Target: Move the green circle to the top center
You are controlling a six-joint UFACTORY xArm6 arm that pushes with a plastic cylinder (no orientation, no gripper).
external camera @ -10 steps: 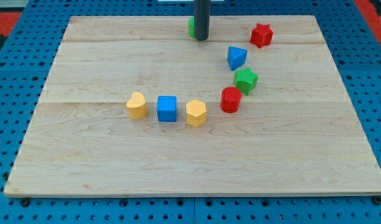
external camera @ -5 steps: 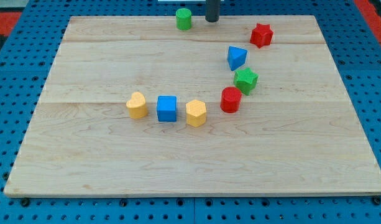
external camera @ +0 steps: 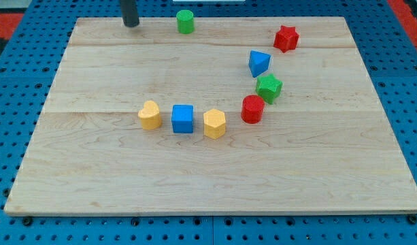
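While tip is moving: my tip [external camera: 130, 24] is bare, left of green circle [external camera: 186, 21].
Risk: a rightward push may overshoot centre or drive it off board [external camera: 92, 170].

A straight dark rod, the only visible part of the xArm6 arm, enters at the view's top edge. It appears round in section and even in width, with a matte charcoal-to-black finish and a faint lighter sheen along one side. My tip [external camera: 130, 25] ends blunt and flat. No cables, screws or markings can be made out.
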